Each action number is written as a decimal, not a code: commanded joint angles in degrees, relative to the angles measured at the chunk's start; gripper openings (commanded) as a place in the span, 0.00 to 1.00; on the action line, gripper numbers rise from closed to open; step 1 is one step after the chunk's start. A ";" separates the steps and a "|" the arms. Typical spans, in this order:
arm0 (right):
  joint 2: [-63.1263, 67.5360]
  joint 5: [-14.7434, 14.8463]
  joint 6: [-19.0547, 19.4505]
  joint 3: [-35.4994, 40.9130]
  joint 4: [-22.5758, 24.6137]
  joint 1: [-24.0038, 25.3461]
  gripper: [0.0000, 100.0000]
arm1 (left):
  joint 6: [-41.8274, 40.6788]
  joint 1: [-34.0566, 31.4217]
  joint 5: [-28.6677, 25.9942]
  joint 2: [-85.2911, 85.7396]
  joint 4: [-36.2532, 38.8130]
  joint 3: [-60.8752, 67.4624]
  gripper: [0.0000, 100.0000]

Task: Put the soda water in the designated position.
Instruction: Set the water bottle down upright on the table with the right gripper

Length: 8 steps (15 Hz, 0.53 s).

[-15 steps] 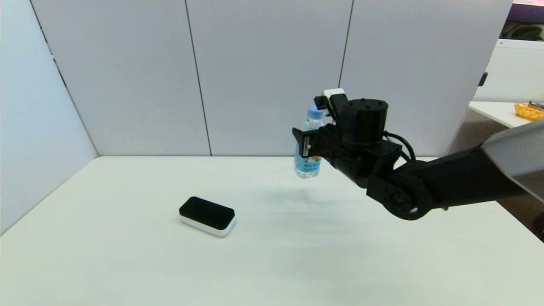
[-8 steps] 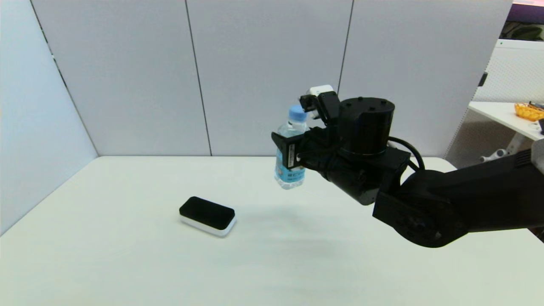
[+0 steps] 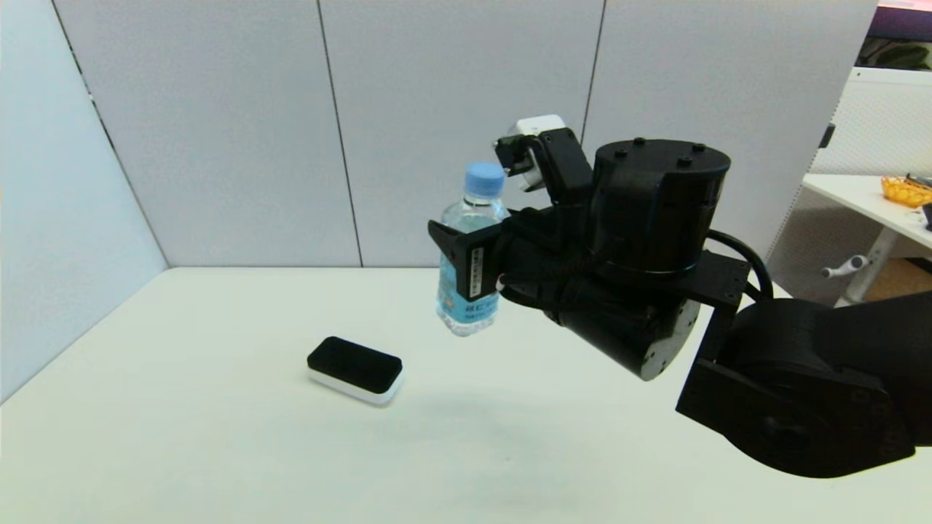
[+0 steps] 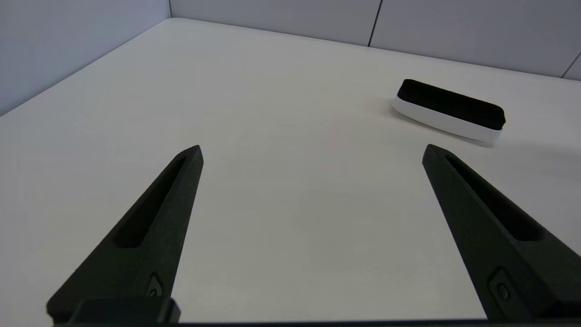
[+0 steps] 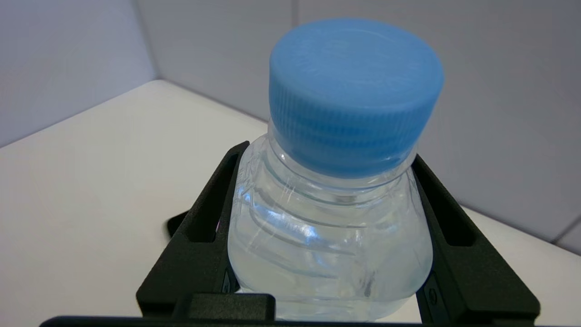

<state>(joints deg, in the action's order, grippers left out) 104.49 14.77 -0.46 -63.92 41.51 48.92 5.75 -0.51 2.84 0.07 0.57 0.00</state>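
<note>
Nearest the robot, low over the white surface [image 4: 281,218], the left gripper [image 4: 313,152] sat with its two black fingers [image 4: 150,227] spread wide apart and nothing between them; this arm did not appear in the head view at all. Just beyond its fingertips, off toward the robot's right, lay a flat white block with a black top [image 3: 355,368], resting flat on the surface.

Well above the surface, the right arm reached in from the robot's right side. The right gripper [image 3: 477,266] had its fingers [image 5: 199,236] clamped on the soda water [image 3: 470,251], one on each side of the clear body just under the shoulder. The bottle hung upright in the air, touching nothing but the fingers, its light-blue cap [image 5: 354,91] on top and its light-blue label showing below the grip. From where I stood it hung to the right of the block and a little nearer, apart from it, with a faint shadow on the surface beneath.

Behind all this rose the grey wall panels [image 3: 451,109] at the far edge of the surface.
</note>
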 commanded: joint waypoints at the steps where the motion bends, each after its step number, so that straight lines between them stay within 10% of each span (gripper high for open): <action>1: -1.21 0.08 -0.06 0.02 -0.55 5.84 0.00 | 0.05 -0.02 0.06 0.01 0.04 0.00 1.00; 8: -0.95 0.17 -0.15 0.02 -1.61 12.87 0.00 | 0.05 -0.02 0.06 0.01 0.04 0.00 1.00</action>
<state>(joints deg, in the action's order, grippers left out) 103.41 14.82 -0.55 -63.89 40.18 60.36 5.75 -0.51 2.84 0.07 0.60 0.00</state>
